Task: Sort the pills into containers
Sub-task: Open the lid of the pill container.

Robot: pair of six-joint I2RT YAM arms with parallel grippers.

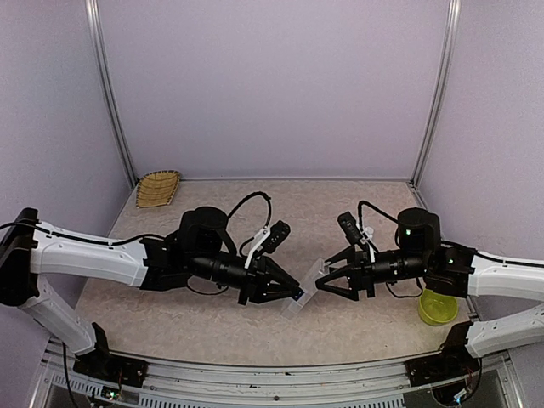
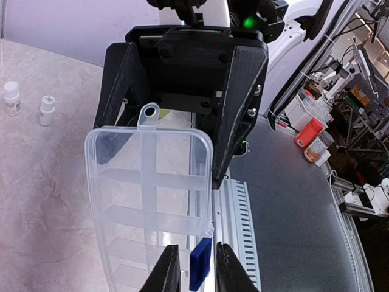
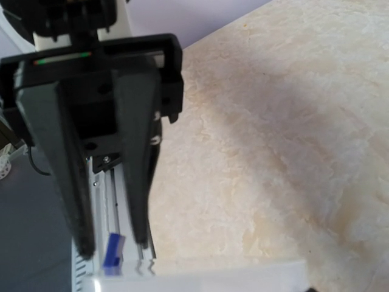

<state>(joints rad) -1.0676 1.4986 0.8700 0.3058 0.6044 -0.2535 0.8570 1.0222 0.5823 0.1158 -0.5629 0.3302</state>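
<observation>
A clear organizer box [image 2: 146, 182] was held over the table [image 2: 36, 201] between two robot arms. The right gripper [image 1: 323, 281] straddled its tabbed end, jaws fairly wide, apparently clamping its sides. The left gripper [image 2: 196, 252] was closing around the blue latch [image 2: 199, 267]. No pills showed. The box looked light, slick and brittle. Its stiff rim seemed a safer hold than the thin lid.

Clear organizer box [image 2: 149, 182], blue latch [image 2: 200, 263] perhaps

No legible text anywhere; labels on the two small white bottles [image 2: 12, 98] too tiny.
</observation>
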